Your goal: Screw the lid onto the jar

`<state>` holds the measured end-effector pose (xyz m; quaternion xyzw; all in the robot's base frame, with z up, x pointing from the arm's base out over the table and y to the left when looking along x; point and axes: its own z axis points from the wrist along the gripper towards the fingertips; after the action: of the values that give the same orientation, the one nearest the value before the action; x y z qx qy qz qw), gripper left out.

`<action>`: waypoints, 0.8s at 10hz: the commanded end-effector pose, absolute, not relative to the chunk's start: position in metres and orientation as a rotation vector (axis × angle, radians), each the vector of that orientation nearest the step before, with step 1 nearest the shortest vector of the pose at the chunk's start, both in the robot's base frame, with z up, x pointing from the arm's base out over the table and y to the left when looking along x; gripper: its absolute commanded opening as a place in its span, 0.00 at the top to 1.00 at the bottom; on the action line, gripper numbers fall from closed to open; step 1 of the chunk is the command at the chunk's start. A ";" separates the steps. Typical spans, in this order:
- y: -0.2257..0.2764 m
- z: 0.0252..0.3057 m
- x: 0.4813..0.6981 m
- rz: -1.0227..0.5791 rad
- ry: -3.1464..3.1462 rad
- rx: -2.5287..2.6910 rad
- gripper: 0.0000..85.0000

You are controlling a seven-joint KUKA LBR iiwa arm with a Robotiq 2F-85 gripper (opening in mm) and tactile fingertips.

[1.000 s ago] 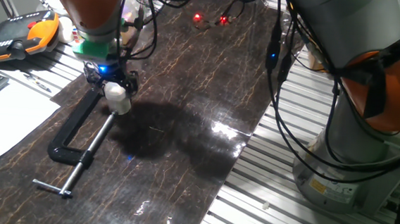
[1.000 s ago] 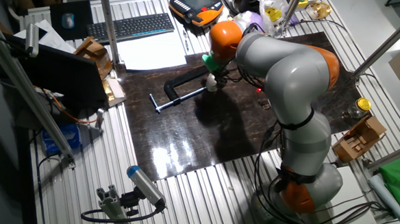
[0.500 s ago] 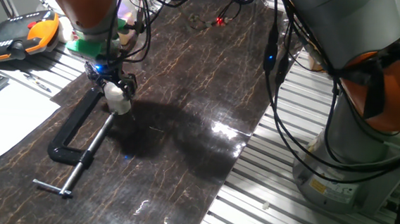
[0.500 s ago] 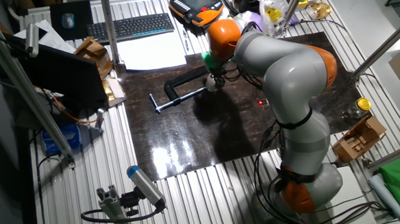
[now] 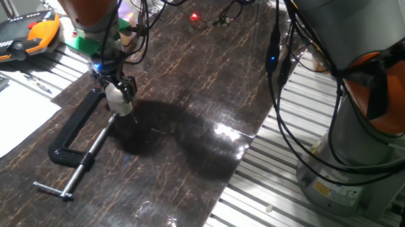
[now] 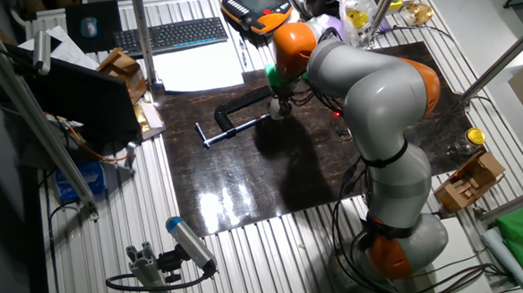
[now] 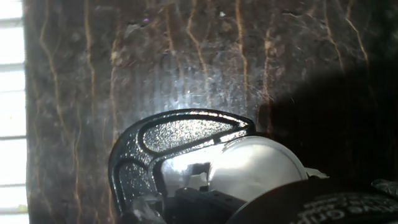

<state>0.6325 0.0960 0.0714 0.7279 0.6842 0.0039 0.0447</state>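
Note:
The jar (image 5: 123, 108) is a small whitish cylinder standing on the dark mat (image 5: 187, 127), right beside the screw end of the black C-clamp (image 5: 79, 144). The lid (image 5: 120, 98) sits on top of it, and my gripper (image 5: 117, 92) comes down from above, shut on the lid. In the other fixed view the gripper (image 6: 280, 109) hides most of both pieces. The hand view shows the lid (image 7: 255, 168) as a pale dome next to the clamp's jaw (image 7: 168, 134), with a black finger (image 7: 323, 202) at the bottom edge. I cannot make out the seam between lid and jar.
An orange teach pendant (image 5: 19, 33) and white paper (image 5: 2, 114) lie left of the mat. A keyboard (image 6: 173, 34) sits further back. Cables hang over the mat's far end. The arm's base (image 5: 361, 139) stands at right, with a gold-lidded glass jar (image 6: 473, 140) beyond it.
The wrist has turned about its own axis over the jar. The lid and jar stay at the same spot beside the clamp.

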 end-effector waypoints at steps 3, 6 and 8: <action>0.096 0.072 0.632 -0.003 2.002 2.301 0.17; 0.096 0.071 0.634 0.019 1.875 2.429 0.18; 0.096 0.070 0.634 0.020 1.843 2.473 0.18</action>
<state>0.6343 0.0965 0.0702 0.8022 0.5964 0.0072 0.0288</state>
